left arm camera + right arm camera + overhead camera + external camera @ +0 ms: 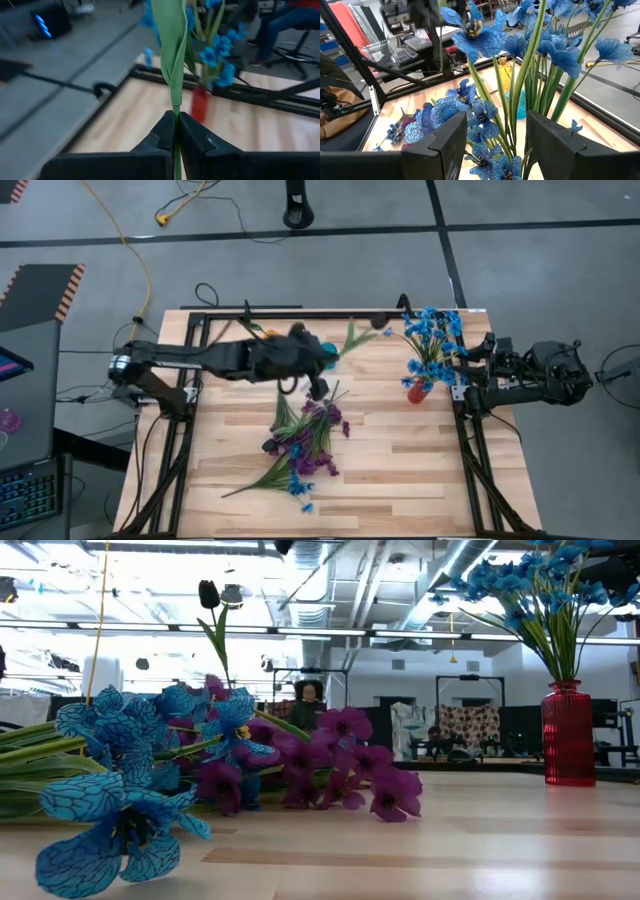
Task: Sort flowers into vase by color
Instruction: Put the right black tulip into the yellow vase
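- The left gripper [322, 370] hangs above the middle of the wooden surface [400, 470], its fingers [192, 137] pressed together on the thin green stem of one flower [352, 338]; the stem runs straight up between the two tips and its long folded leaf points toward the vase.
- A loose heap of flowers [305, 442], blue, purple and dark, lies on the surface just in front of that gripper, untouched.
- The red vase [417, 391] stands near the right edge, holding a bunch of blue flowers [432, 332].
- The right gripper [463, 370] sits beside the vase, fingers [555, 150] apart, the blue stems rising in the gap between them without contact.
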You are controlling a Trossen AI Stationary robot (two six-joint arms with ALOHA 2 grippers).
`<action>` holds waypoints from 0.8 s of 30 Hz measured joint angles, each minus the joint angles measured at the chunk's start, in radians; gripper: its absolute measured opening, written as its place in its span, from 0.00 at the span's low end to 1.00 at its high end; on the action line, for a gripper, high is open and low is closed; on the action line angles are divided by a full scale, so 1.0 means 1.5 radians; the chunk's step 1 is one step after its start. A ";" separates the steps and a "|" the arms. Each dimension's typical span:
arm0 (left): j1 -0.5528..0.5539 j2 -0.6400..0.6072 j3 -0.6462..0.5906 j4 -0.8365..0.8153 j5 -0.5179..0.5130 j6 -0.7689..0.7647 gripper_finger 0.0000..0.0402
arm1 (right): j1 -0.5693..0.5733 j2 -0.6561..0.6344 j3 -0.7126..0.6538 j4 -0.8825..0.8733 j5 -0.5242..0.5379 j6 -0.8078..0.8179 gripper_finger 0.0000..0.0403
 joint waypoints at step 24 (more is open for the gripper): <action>0.290 -0.144 -0.188 0.254 0.349 0.156 0.00 | 0.000 0.000 0.000 0.000 0.000 -0.001 0.58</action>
